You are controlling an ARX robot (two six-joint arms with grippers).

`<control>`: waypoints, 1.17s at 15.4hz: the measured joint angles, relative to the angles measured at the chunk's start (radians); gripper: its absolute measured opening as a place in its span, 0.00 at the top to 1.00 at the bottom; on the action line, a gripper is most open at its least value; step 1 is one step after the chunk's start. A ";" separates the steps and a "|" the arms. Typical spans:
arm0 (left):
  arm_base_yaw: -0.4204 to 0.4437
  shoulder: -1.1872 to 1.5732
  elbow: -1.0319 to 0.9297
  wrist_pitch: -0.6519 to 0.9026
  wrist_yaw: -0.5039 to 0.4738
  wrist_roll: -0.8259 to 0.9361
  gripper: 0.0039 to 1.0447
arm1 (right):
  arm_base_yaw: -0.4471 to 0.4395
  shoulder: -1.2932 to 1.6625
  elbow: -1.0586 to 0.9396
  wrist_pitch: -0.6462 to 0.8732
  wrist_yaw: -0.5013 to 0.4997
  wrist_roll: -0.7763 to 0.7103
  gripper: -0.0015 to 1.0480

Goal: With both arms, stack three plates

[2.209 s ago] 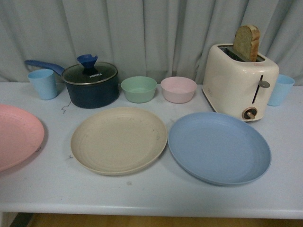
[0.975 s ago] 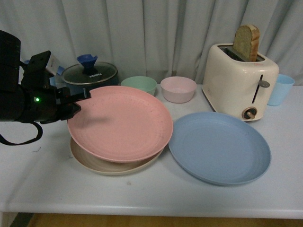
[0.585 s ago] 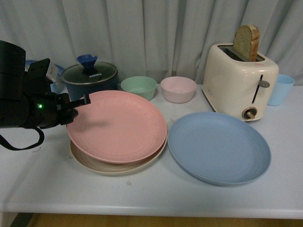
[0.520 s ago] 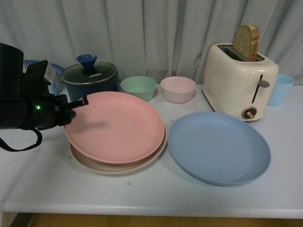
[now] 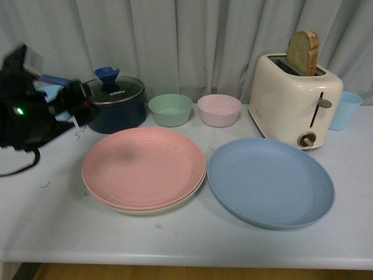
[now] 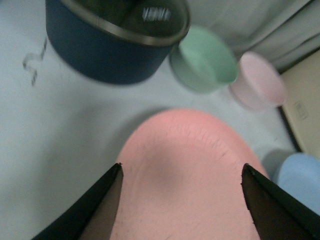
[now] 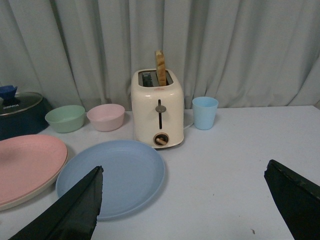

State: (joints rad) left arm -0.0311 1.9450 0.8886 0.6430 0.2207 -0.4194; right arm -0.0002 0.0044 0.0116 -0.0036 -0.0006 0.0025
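The light is soft and rather dim, with a cool grey-green tint in all views. Shadows are weak; a faint dark patch lies on the pink plate (image 5: 143, 168). In the front view the left arm (image 5: 29, 111) is smeared by blur. The left wrist view is soft overall, the pot (image 6: 112, 45) most. The right wrist view is sharp, its fingers (image 7: 70, 212) dark silhouettes.

Pink plate (image 5: 143, 166) atop beige plate (image 5: 148, 212); blue plate (image 5: 271, 181) beside, perhaps touching.
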 joint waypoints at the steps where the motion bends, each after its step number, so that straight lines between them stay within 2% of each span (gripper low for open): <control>1: 0.002 -0.077 -0.030 0.029 -0.016 0.000 0.20 | 0.000 0.000 0.000 0.000 0.000 0.000 0.06; 2: 0.004 -0.187 -0.077 0.033 -0.037 0.010 0.08 | 0.000 0.000 0.000 0.000 0.000 0.000 0.06; 3: 0.008 -0.282 -0.122 0.007 -0.058 0.034 0.06 | 0.000 0.000 0.000 0.000 0.000 0.000 0.06; 5: 0.023 -0.438 -0.302 0.261 -0.206 0.225 0.26 | 0.000 0.000 0.000 0.000 0.000 0.000 0.06; 6: 0.032 -0.510 -0.371 0.306 -0.222 0.303 0.37 | 0.000 0.000 0.000 0.000 0.000 0.000 0.06; 8: 0.034 -0.590 -0.497 0.319 -0.222 0.378 0.61 | 0.000 0.000 0.000 0.000 0.000 0.000 0.06; 11: 0.031 -0.723 -0.626 0.315 -0.221 0.401 0.96 | 0.000 0.000 0.000 0.000 0.000 0.000 0.06; 12: 0.031 -0.769 -0.658 0.306 -0.222 0.403 0.99 | 0.000 0.000 0.000 0.000 0.000 0.000 0.06; 16: 0.031 -0.953 -0.768 0.219 -0.222 0.404 0.99 | 0.000 0.000 0.000 0.000 0.000 0.000 0.06; 17: 0.031 -0.968 -0.810 0.285 -0.222 0.404 0.99 | 0.000 0.000 0.000 0.000 0.000 0.000 0.06; 18: 0.031 -0.990 -0.837 0.238 -0.222 0.404 0.99 | 0.000 0.000 0.000 0.000 0.000 0.000 0.06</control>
State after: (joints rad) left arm -0.0002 0.9554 0.0521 0.8806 -0.0010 -0.0158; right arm -0.0002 0.0044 0.0116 -0.0032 -0.0006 0.0025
